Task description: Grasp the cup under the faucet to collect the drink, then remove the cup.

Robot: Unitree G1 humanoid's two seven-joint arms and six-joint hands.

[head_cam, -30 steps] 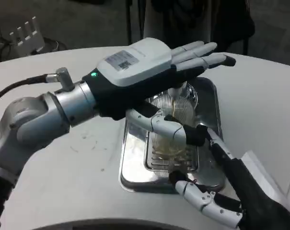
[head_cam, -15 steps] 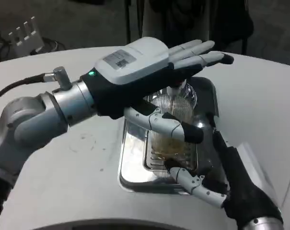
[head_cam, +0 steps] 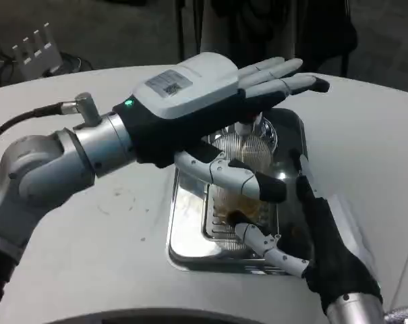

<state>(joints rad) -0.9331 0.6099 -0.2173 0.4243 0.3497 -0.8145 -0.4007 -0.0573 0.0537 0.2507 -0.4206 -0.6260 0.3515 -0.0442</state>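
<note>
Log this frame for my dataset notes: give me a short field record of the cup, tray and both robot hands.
cup: clear ribbed cup, upright on the tray grate, some amber drink at the bottom
tray: steel drip tray on the white table
left robot hand: left robot hand held flat above the cup, fingers extended, thumb across the cup's front
right robot hand: right robot hand at the cup's right side, fingers reaching its base; firm grip cannot be confirmed
faucet: hidden beneath the left robot hand
</note>
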